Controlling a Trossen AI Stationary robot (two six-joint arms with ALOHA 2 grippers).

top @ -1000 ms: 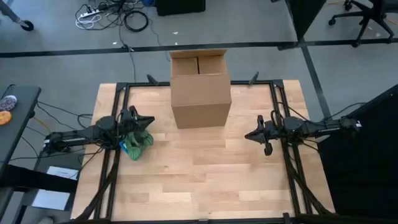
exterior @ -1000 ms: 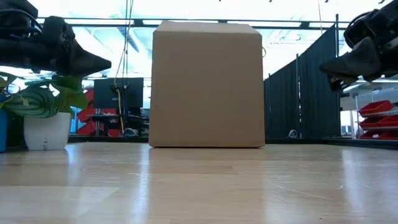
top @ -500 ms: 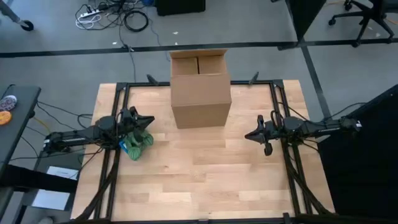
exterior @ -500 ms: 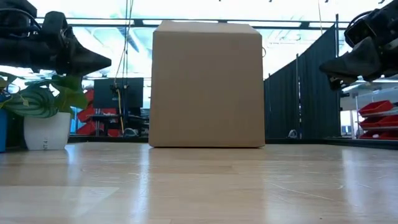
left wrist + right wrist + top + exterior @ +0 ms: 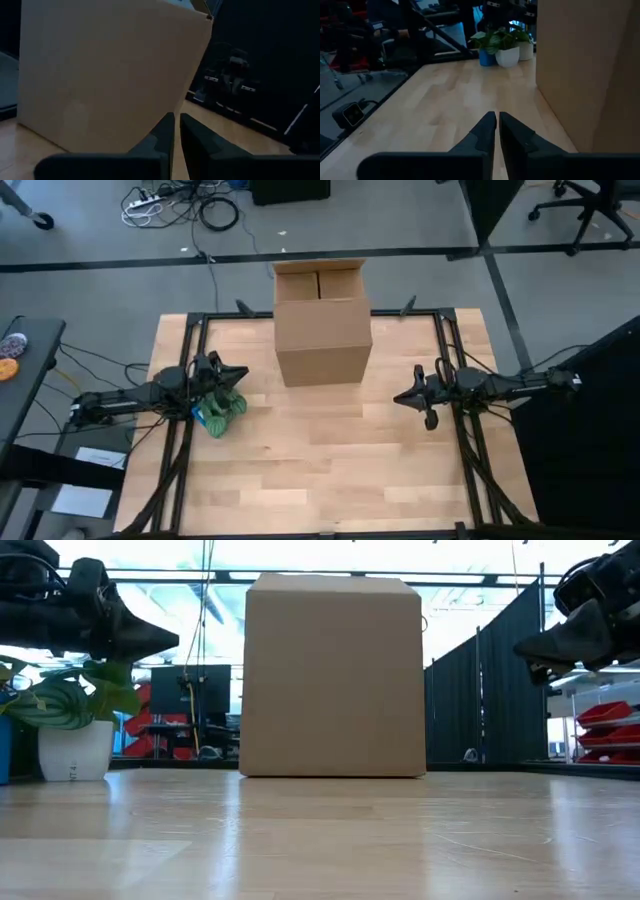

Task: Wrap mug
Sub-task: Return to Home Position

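No mug shows in any view. My left gripper (image 5: 241,373) hovers shut above the table's left side, pointing toward the right, with nothing between its fingers (image 5: 176,116). My right gripper (image 5: 398,398) hovers shut above the right side, pointing left, also with nothing held (image 5: 497,115). Both hang well clear of the wooden table (image 5: 330,470), as the low view shows. An open cardboard box (image 5: 322,330) stands between them at the table's far edge.
Small potted plants (image 5: 218,413) stand on the table just below and near of my left gripper: a white pot (image 5: 75,750) and a blue pot (image 5: 487,56). The box (image 5: 333,675) takes up the far middle. Bare wood lies in the middle and near part of the table.
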